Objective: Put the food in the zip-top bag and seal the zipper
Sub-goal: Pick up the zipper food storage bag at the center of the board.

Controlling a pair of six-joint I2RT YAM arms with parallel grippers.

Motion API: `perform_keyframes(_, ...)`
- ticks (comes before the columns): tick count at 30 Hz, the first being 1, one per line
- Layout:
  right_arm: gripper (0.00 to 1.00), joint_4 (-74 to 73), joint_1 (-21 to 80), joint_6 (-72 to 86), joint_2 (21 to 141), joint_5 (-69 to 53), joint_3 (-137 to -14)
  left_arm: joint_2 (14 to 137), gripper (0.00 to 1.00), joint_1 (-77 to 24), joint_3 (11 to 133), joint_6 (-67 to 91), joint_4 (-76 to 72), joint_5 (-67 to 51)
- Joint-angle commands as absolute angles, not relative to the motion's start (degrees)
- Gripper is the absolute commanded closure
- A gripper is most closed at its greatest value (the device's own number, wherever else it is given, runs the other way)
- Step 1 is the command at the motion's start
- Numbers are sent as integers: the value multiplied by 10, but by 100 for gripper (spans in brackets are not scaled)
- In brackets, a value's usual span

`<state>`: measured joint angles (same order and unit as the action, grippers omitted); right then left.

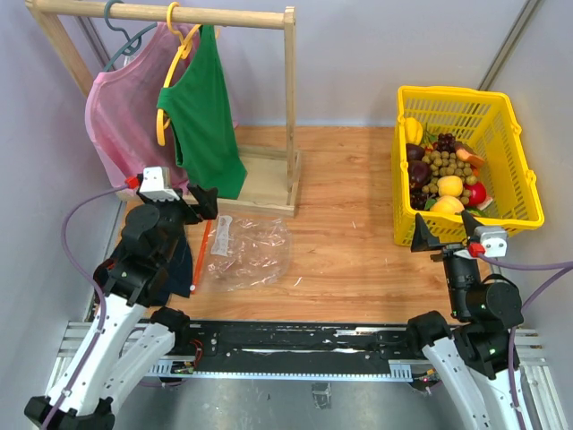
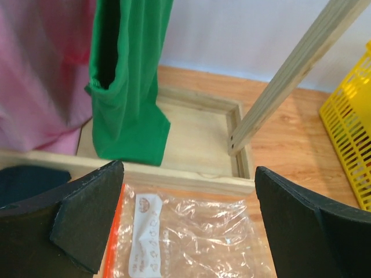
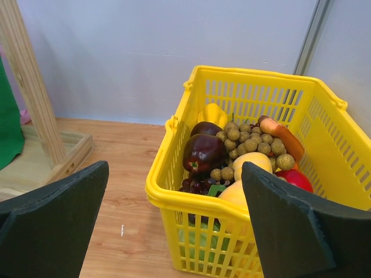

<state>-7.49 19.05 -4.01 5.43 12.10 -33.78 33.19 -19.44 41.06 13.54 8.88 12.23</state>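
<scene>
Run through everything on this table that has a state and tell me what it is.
Bag, lying flat, empty.
Zipper, cannot tell whether sealed.
Basket, upright, filled.
Food, in the basket, none bagged.
Left gripper, jaws open, holding nothing.
Right gripper, jaws open, holding nothing.
Green shirt, hanging on the rack.
Pink shirt, hanging on the rack.

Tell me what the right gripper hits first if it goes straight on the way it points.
Most likely the back wall: the right gripper, jaws open, points slightly upward from above the yellow basket's rim, so it would pass over the fruit inside. How far off is unclear.
</scene>
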Motion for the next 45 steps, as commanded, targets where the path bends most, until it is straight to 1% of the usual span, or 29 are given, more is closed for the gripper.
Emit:
perform_keyframes(1, 2, -60, 186, -29, 44, 106, -334, 392, 1, -189, 437, 207, 165, 169)
perform_keyframes(5, 2, -61, 196, -34, 40, 96, -332, 462, 3, -189, 435, 252, 205, 182)
perform_keyframes(10, 2, -63, 216, -37, 42, 93, -332, 557, 4, -189, 430, 260, 223, 180)
perform_keyframes(15, 2, -66, 224, -40, 34, 95, -331, 632, 4, -177, 421, 262, 225, 119)
perform_keyframes(18, 2, -65, 225, -44, 25, 99, -329, 674, 7, -163, 413, 271, 217, 76)
perform_keyframes(20, 2, -66, 228, -44, 22, 100, -329, 699, 9, -160, 412, 275, 215, 65)
perform_keyframes(25, 2, -67, 238, -45, 20, 103, -328, 753, 20, -161, 416, 276, 218, 53)
perform_keyframes(30, 2, -67, 243, -47, 14, 110, -326, 781, 23, -161, 415, 275, 212, 43)
perform_keyframes(38, 2, -68, 250, -46, 15, 108, -326, 824, 34, -161, 415, 269, 195, 27)
perform_keyframes(43, 2, -70, 251, -44, 18, 107, -328, 845, 45, -162, 419, 265, 191, 23)
perform_keyframes(45, 2, -71, 252, -43, 21, 103, -329, 848, 52, -165, 419, 265, 187, 24)
